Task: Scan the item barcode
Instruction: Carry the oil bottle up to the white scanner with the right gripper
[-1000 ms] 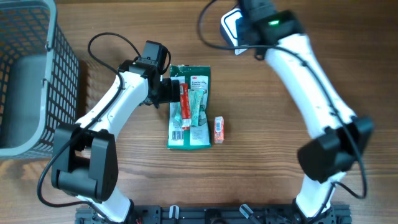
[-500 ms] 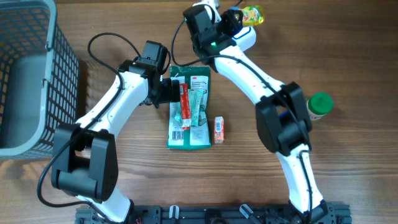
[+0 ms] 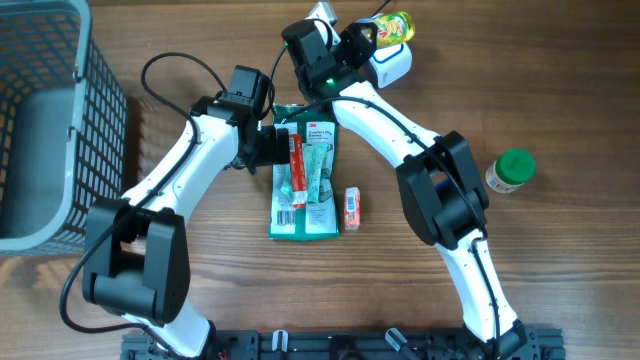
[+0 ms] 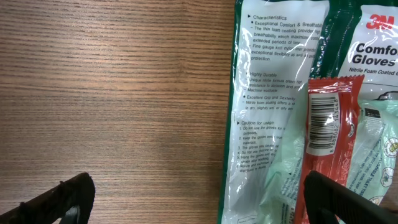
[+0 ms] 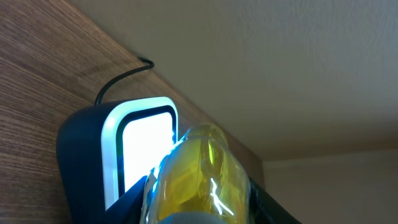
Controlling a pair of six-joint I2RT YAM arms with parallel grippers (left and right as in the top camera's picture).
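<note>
Before the scanner (image 5: 140, 149), the right gripper (image 5: 199, 208), clamped on the yellow bottle (image 5: 199, 162), should turn the bottle's barcode squarely toward it.

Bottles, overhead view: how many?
2. A yellow plastic bottle held at the glowing white scanner near the table's far edge; a green-capped bottle standing alone at the right. Others could be hidden.

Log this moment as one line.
step: scanning | right gripper: gripping yellow bottle, held at lit scanner | left gripper: open above glove pack | barcode read: cannot tell
</note>
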